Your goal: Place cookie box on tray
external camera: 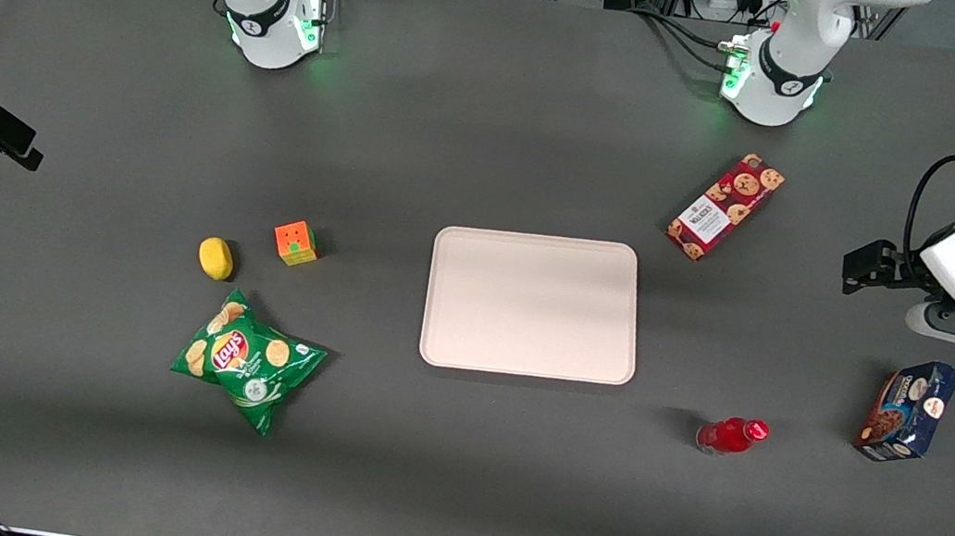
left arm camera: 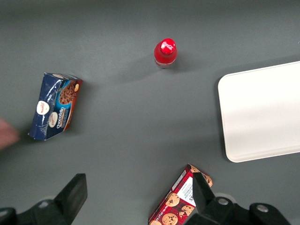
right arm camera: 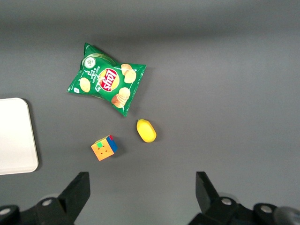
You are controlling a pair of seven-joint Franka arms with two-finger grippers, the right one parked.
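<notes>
The gripper [left arm camera: 136, 199] hangs spread and empty above the table, well apart from the box [external camera: 908, 412], which lies near the working arm's end. The tray [external camera: 533, 304] holds nothing, so reach, grasp, carry and placement all remain.

Even overhead light falls on the dark grey tabletop [external camera: 444, 506], with broad soft bands of shade across it in the front view. The tray [external camera: 533, 304] is the brightest surface, nearly washed out in the left wrist view. The cookie box [external camera: 908, 411] and red bottle [external camera: 731, 435] cast short, soft shadows. Green lamps glow at the arm bases. The pincer [left arm camera: 136, 199], fingers spread apart, shows as dark, slightly soft shapes. A blurred pinkish smear touches one edge of the left wrist view.
</notes>
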